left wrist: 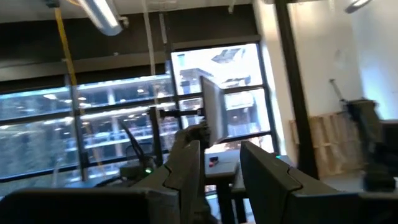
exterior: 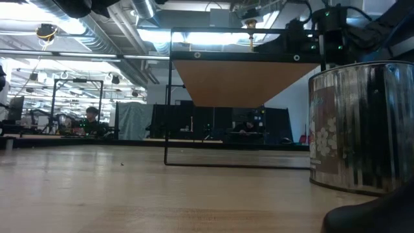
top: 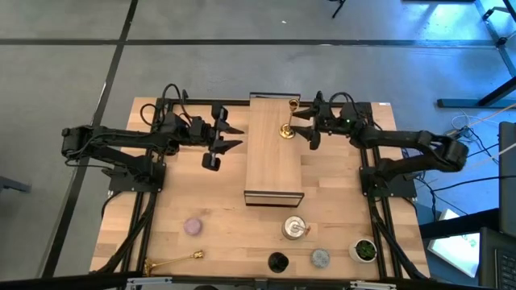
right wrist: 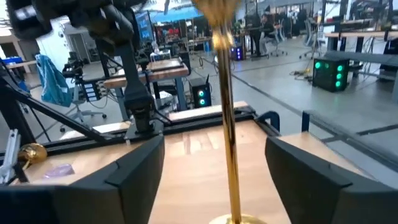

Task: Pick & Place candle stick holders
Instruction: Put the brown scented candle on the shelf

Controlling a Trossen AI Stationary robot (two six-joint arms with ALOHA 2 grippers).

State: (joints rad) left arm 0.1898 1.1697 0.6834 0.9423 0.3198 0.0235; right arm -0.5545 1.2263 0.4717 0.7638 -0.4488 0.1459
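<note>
a tall, shiny gold candle stick holder [top: 288,127] stands upright on the long light-wood block [top: 273,161], its slim stem between the parted, released fingers of the right gripper [top: 304,123], untouched on either side.

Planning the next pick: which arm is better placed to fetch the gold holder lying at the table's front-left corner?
Left, probably: the fallen gold stemmed holder lies on its side; the right gripper is open around the upright gold holder.

Tall gold candle stick holder [right wrist: 225,118]: polished, glossy metal. Silver holder [exterior: 362,126]: mirror-shiny metal, flower print. Long block [top: 273,153]: pale smooth matt wood. Table [top: 218,217]: light wood planks. End effector fingers [right wrist: 134,171]: matt black plastic.
</note>
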